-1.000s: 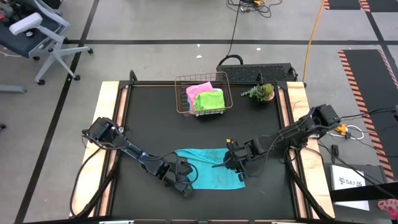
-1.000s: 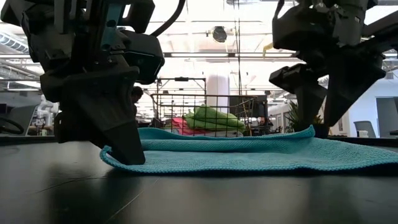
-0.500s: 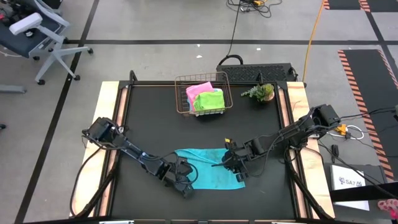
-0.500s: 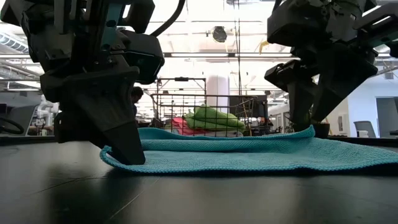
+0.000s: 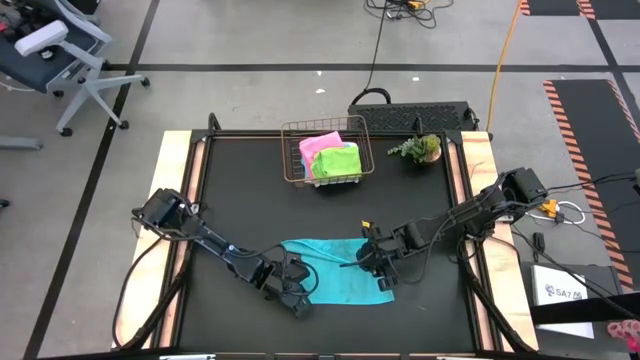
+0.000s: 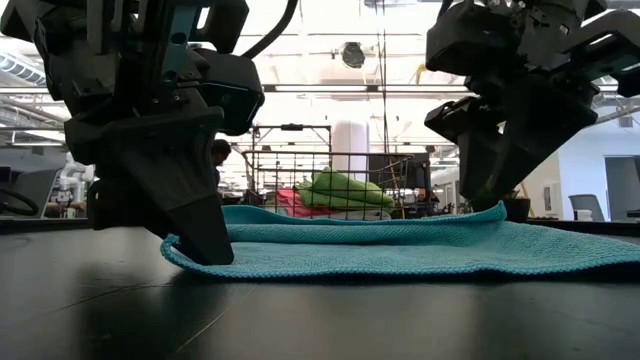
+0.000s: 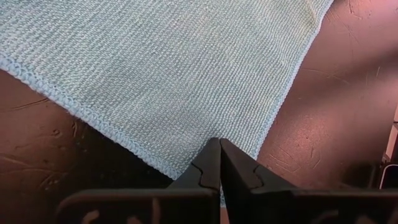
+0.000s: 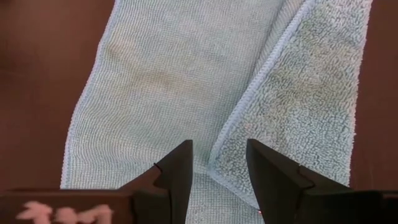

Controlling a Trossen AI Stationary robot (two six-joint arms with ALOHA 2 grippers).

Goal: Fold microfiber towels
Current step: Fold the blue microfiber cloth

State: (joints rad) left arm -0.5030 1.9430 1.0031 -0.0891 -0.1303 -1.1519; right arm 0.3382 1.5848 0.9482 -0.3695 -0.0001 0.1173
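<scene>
Cyan towel (image 5: pixel 338 269) flat on desk (image 5: pixel 240 200), one corner pinched under left claw (image 5: pixel 297 299). Right claw (image 6: pixel 500 195) spread, now over folded edge; likely about to grasp for next fold.

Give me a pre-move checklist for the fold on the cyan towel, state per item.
1. Left gripper shut on the cyan towel at its near-left corner: ok.
2. Right gripper open, above the towel's folded-over edge, not gripping: not ok for a two-handed lift.
3. Towel flat on the table: not ok, a flap lies doubled over at the right end.
4. Fold path clear of the wire basket and plant: ok.
5. Towel layers the left fingers pinch: cannot tell.
</scene>
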